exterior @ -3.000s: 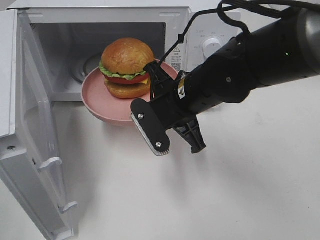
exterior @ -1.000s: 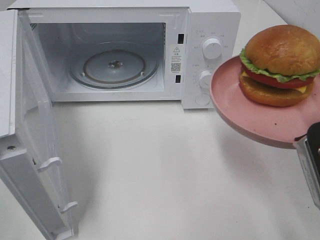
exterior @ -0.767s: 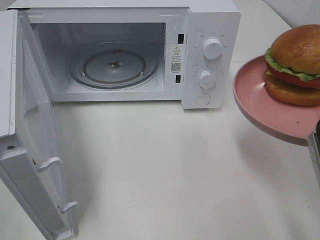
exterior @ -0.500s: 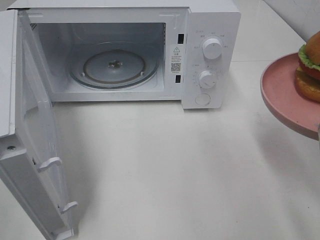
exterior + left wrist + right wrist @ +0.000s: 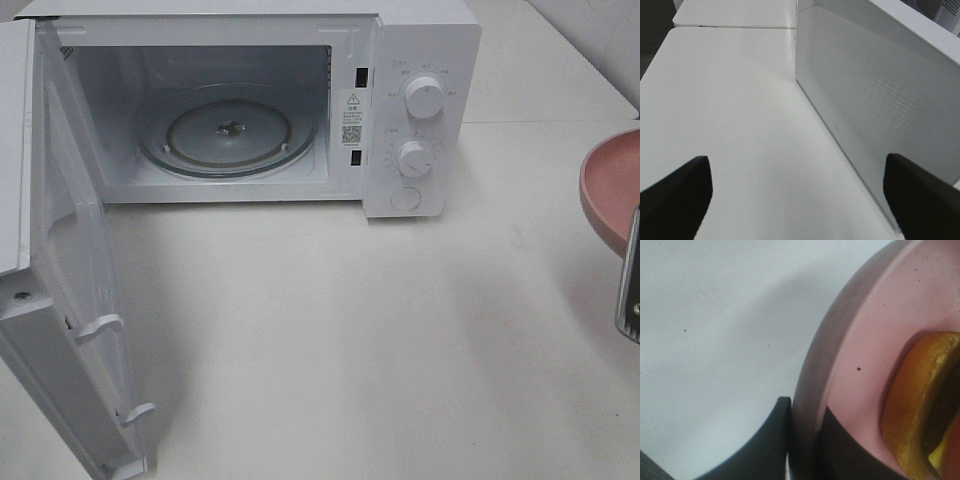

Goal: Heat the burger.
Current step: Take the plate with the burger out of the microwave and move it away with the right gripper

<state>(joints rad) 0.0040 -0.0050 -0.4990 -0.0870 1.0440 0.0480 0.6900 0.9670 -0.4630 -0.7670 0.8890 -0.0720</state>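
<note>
Your right gripper (image 5: 802, 440) is pinching the rim of the pink plate (image 5: 865, 340), which carries the burger (image 5: 912, 405) at the far right above the counter (image 5: 350, 330). Your left gripper (image 5: 795, 200) is spread wide beside the open microwave (image 5: 400, 30)

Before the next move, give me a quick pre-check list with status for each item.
1. Grip on plate: ok. The right gripper is shut on the rim of the pink plate.
2. Burger on plate: ok. The burger sits on it in the right wrist view; it is out of frame in the high view.
3. Microwave door: ok, swung wide open.
4. Glass turntable: ok, nothing on it.
5. Plate near the microwave: not ok. Only its edge shows at the far right of the high view.
6. Left gripper: ok, open, holding nothing, beside the microwave's outer wall.
</note>
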